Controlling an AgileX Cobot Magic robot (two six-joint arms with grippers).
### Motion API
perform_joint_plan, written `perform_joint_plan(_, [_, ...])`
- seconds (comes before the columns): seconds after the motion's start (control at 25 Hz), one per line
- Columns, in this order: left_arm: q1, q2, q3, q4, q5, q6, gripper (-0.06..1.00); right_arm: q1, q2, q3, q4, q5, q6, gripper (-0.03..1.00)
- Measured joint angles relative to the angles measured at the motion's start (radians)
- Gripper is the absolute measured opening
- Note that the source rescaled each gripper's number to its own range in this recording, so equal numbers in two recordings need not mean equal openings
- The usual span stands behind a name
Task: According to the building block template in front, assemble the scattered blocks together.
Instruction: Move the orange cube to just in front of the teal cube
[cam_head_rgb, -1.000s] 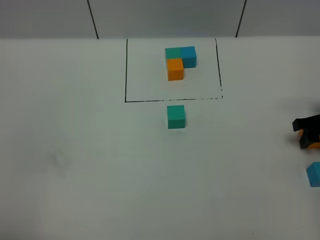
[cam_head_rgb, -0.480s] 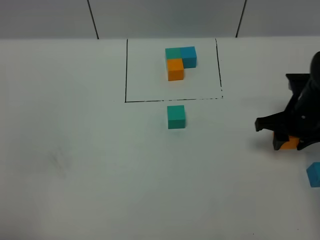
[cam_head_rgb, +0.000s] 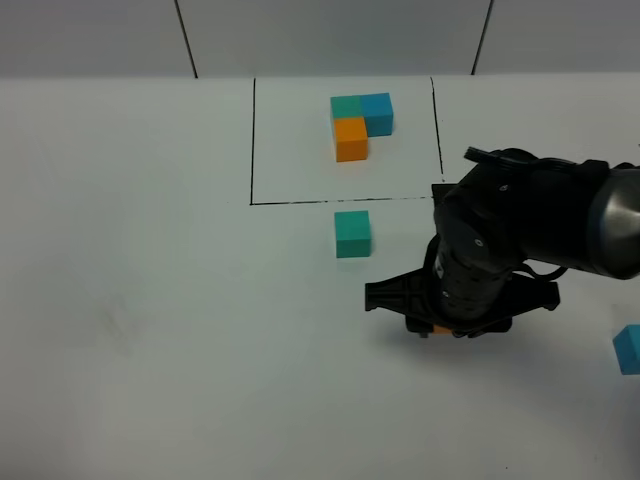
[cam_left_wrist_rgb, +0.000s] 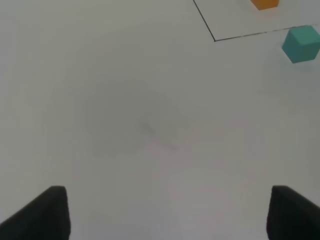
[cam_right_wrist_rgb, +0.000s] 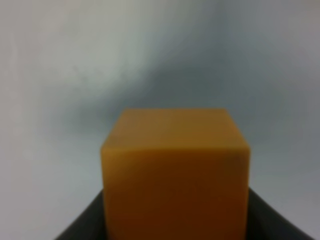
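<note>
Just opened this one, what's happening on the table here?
The right gripper is shut on the orange cube, over the table just right of the loose teal cube and nearer the camera. The blue cube lies alone at the right edge. The template trio sits inside its black outline; nothing is joined yet. The left gripper hangs open, holding nothing.

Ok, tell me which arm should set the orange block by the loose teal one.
Right. The right hand is shut on the orange block, close to the loose teal block. The left hand is open and empty, farther off.
</note>
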Motion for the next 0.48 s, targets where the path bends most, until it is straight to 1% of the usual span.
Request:
perform_joint_plan(0.24, [0.0, 0.0, 0.0, 0.0, 0.0, 0.0, 0.77, 0.046, 0.126, -0.135, -0.007, -0.011, 0.019, 0.01])
perform_joint_plan(0.36, [0.0, 0.0, 0.0, 0.0, 0.0, 0.0, 0.77, 0.047, 0.193, -0.212, -0.008, -0.022, 0.018, 0.01])
perform_joint_plan(0.48, [0.0, 0.0, 0.0, 0.0, 0.0, 0.0, 0.77, 0.049, 0.235, -0.249, -0.009, -0.032, 0.018, 0.01])
